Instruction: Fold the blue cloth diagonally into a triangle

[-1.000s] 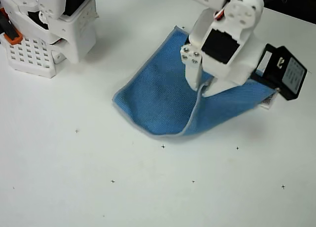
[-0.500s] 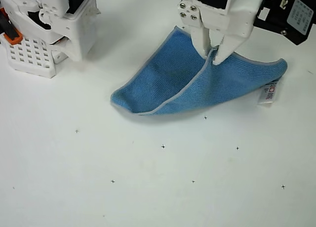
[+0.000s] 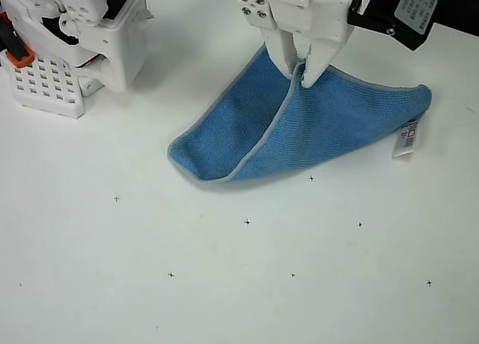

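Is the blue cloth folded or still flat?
Partly folded: the gripper pinches a corner of the blue cloth, drawn over the lower layer.

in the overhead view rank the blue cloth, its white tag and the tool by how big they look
1. blue cloth, clearly largest
2. tool: its white fingers cover less area, though they sit nearer the camera, so they look bigger than they are
3. white tag, smallest

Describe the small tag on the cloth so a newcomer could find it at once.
Start at the white table in the overhead view and find the blue cloth lying folded in its upper middle, one corner pinched in the gripper. Follow the cloth to its far right tip; the tag hangs just below it. It is the one white strip with red print on the blue.
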